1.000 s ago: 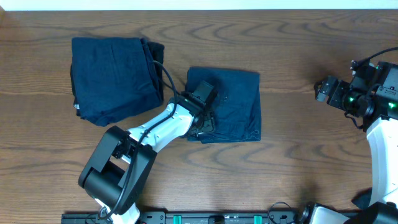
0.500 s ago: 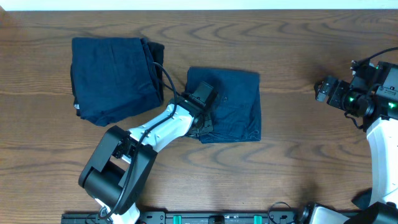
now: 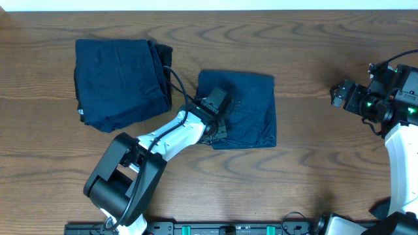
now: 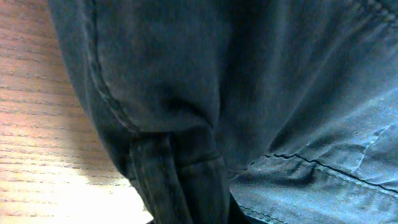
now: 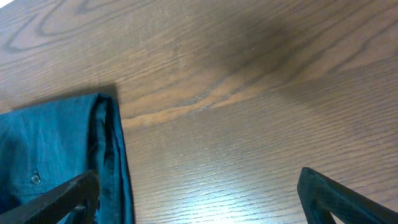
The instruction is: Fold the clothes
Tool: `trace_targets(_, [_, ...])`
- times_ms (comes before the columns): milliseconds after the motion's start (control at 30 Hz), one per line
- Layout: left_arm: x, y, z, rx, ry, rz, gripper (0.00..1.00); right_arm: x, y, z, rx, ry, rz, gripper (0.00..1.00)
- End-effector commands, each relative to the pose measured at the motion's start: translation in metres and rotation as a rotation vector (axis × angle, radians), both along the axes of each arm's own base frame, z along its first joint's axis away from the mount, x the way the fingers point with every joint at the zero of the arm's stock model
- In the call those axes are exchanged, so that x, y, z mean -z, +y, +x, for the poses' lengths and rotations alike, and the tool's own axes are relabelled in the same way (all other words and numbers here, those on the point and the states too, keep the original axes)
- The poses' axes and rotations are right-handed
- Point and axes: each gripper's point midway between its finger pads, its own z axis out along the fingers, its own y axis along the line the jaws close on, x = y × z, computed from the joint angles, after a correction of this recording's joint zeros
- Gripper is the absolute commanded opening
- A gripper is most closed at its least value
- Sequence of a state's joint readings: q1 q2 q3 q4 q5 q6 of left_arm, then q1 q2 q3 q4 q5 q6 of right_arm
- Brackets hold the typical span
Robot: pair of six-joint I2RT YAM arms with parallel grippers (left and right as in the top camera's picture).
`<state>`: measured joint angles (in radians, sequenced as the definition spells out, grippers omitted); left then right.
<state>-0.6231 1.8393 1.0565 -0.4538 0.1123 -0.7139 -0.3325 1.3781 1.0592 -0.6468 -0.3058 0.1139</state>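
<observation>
One of the clothes, a dark navy folded square (image 3: 251,108), lies at the table's middle. My left gripper (image 3: 218,128) sits on its front left part, shut on a pinched ridge of the cloth. The left wrist view is filled by that cloth, with a bunched seamed fold (image 4: 186,180) running down to the bottom edge, hiding the fingertips. A second, larger navy bundle (image 3: 114,81) lies at the back left. My right gripper (image 3: 336,93) hovers at the far right, open and holding nothing (image 5: 199,199). Its left finger (image 5: 68,196) shows beside the square's right edge (image 5: 56,149).
Bare wood table (image 3: 326,170) surrounds both bundles. The left arm (image 3: 163,140) stretches from the front left base across to the square. The right arm's body (image 3: 398,104) stands at the right edge.
My left gripper has closed onto the cloth of the middle square, and the square has slid slightly to the right. The right arm has not moved.
</observation>
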Motion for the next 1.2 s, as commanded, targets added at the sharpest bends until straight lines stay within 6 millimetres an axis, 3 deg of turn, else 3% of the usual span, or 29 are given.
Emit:
trace_targets(0, [0.017,0.012,-0.006,0.001,0.036,0.036,0.06,-0.003,-0.002,0.000,0.001,-0.007,-0.009,0.99])
trace_targets(100, [0.017,0.013,-0.005,0.004,0.036,0.031,0.06,-0.003,-0.002,0.000,0.001,-0.007,-0.009,0.99])
trace_targets(333, [0.002,-0.009,-0.004,0.033,0.088,-0.132,0.55,-0.003,-0.002,0.000,0.001,-0.007,-0.009,0.99])
trace_targets(567, [-0.009,-0.020,-0.007,0.030,0.166,-0.278,0.65,-0.003,-0.002,0.000,0.001,-0.007,-0.009,0.99])
trace_targets(700, [-0.011,-0.025,-0.012,0.043,0.184,-0.303,0.80,-0.003,-0.002,0.000,0.001,-0.006,-0.009,0.99])
trace_targets(1167, [0.004,-0.019,-0.016,0.053,0.114,-0.145,0.82,-0.003,-0.002,0.000,0.001,-0.007,-0.009,0.99])
